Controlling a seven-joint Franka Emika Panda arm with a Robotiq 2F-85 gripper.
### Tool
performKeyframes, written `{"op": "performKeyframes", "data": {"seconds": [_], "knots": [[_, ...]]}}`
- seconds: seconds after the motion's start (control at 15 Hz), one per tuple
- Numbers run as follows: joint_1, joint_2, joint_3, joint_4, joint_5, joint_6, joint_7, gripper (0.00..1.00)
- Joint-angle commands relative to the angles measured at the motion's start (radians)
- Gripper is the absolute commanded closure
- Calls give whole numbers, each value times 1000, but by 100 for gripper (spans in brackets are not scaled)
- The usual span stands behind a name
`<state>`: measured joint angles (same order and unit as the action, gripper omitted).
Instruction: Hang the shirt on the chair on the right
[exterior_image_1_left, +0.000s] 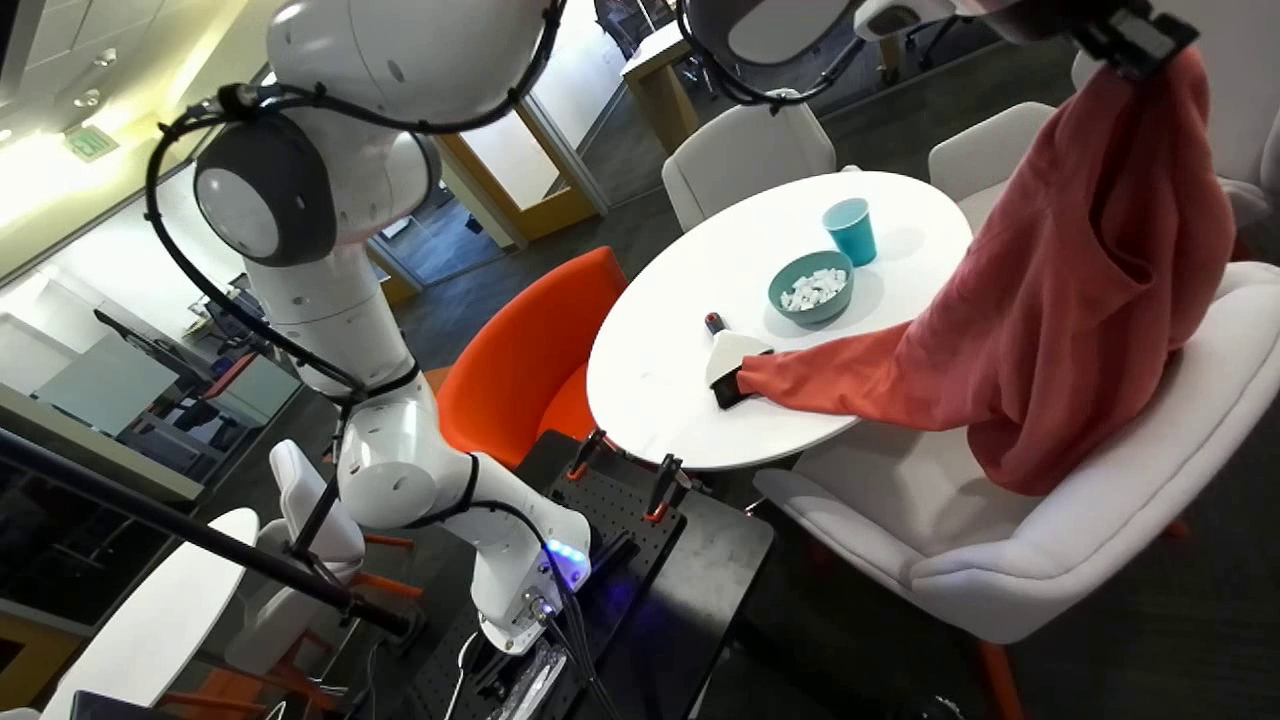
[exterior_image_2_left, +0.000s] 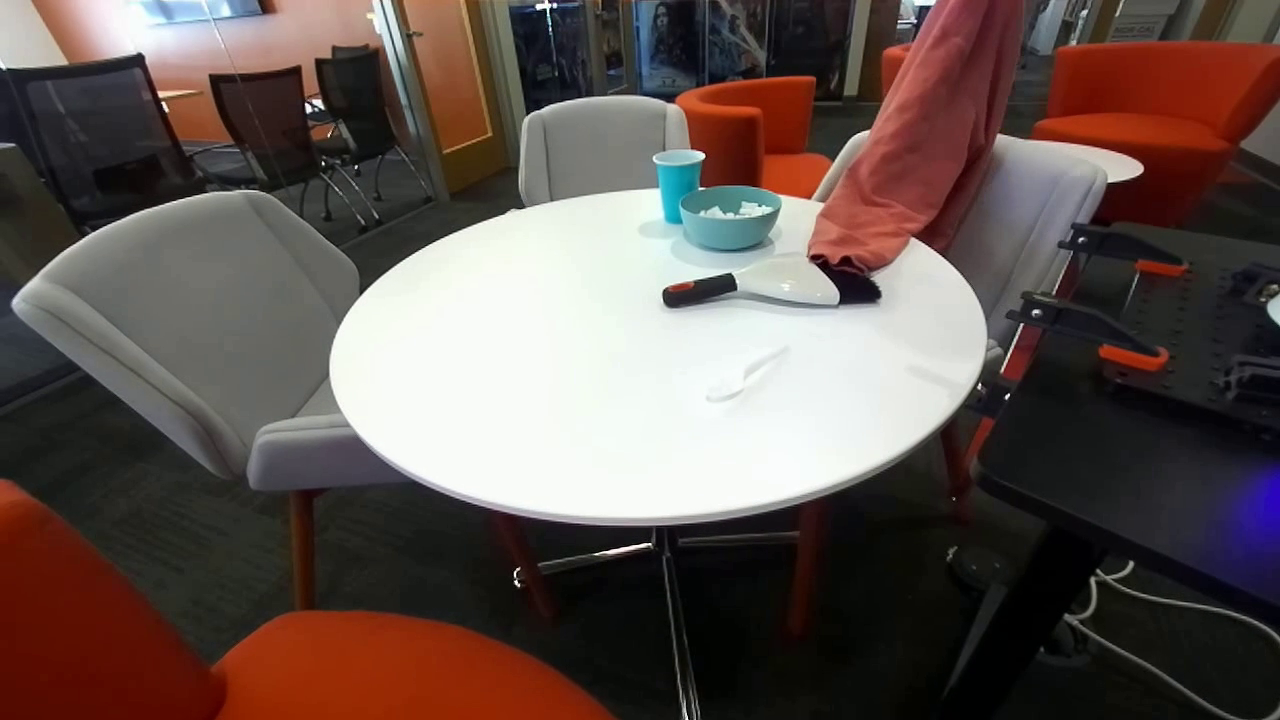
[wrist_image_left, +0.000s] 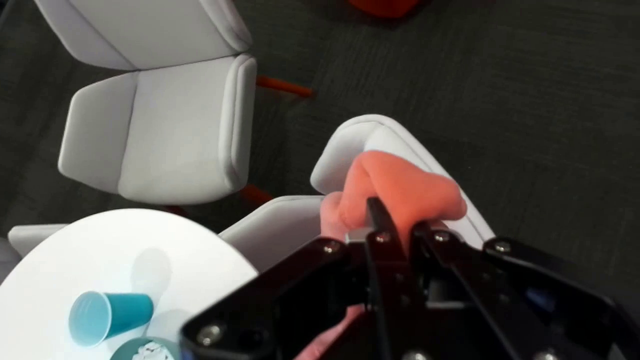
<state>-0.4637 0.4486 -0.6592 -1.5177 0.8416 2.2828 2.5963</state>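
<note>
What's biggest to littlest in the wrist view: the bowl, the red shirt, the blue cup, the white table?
By the parts that show:
1. White table
2. Red shirt, held close to the camera, partly hidden
3. Blue cup
4. Bowl, cut off by the picture's edge

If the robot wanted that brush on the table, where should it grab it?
Probably by the black handle, pinched across its width from above: it is slim, lies low and sticks out uncovered, while the sleeve overlaps the bristles. The gripper holds the shirt, so would likely have to release that first.
</note>
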Motion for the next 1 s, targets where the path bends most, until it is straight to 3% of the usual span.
{"op": "performKeyframes", "data": {"seconds": [0.0, 0.27, 0.47, 0.6, 0.8, 0.87, 0.93], "knots": [[38, 144, -209, 144, 157, -98, 23, 98], [65, 328, -458, 208, 416, -241, 16, 98], [80, 448, -613, 177, 612, -304, 13, 98], [83, 479, -662, 121, 687, -306, 9, 98], [72, 511, -676, 64, 729, -283, 4, 98], [33, 404, -537, 45, 594, -186, 4, 98], [70, 530, -676, 36, 713, -271, 1, 98]]}}
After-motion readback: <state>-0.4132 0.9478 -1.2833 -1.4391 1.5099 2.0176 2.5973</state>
